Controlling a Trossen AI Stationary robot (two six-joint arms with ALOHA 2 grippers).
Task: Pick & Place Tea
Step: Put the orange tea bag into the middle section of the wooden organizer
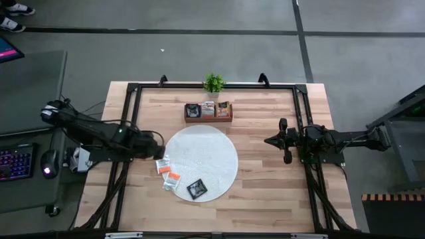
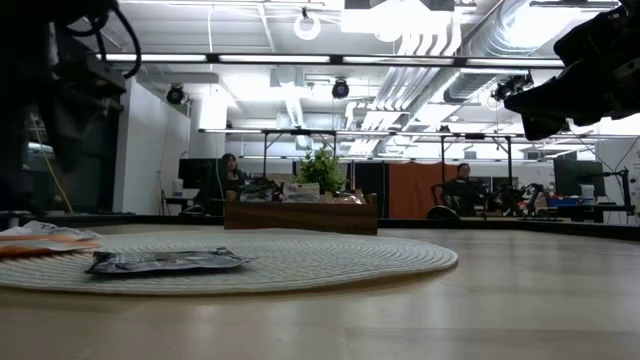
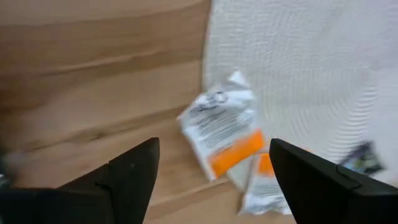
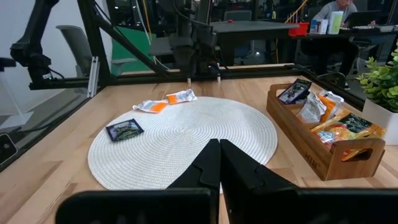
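Two white sachets with orange marks (image 1: 163, 164) (image 1: 172, 179) lie flat at the left rim of the round white mat (image 1: 199, 162), partly on the wood. A black sachet (image 1: 196, 189) lies flat on the mat's near part. More sachets stand in the wooden tray (image 1: 208, 111) behind the mat. My left gripper (image 1: 159, 153) is open and hovers just above the far white sachet (image 3: 224, 130), one finger on either side of it, touching nothing. The second white sachet (image 3: 267, 183) and the black one (image 3: 360, 158) show beyond. My right gripper (image 4: 219, 163) is shut and waits right of the mat (image 1: 267, 141).
A small potted plant (image 1: 213, 83) stands behind the tray at the far edge. A black frame (image 1: 129, 93) runs around the table top. Bare wood lies right of the mat and along the near edge. People sit at desks in the room beyond (image 2: 228, 170).
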